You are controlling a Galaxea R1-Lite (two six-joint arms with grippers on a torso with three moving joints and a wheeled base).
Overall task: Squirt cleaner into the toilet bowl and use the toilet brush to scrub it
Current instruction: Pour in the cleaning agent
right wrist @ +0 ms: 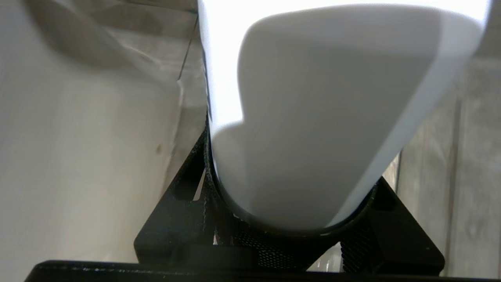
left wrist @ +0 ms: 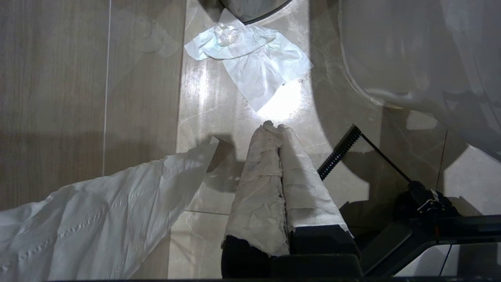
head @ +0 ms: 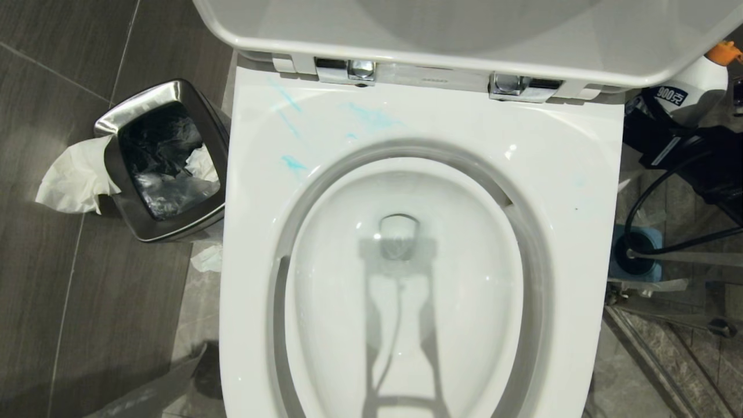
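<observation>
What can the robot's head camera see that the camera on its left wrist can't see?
Only the head view shows inside the toilet bowl, the blue cleaner smears on its rim, the raised lid, the steel bin, and a white bottle with an orange cap held at the right edge.

Only the left wrist view shows the left gripper, shut, its fingers wrapped in white paper, hanging low over the floor beside a long paper strip.

Both show floor tiles, white ceramic and crumpled tissue.
</observation>
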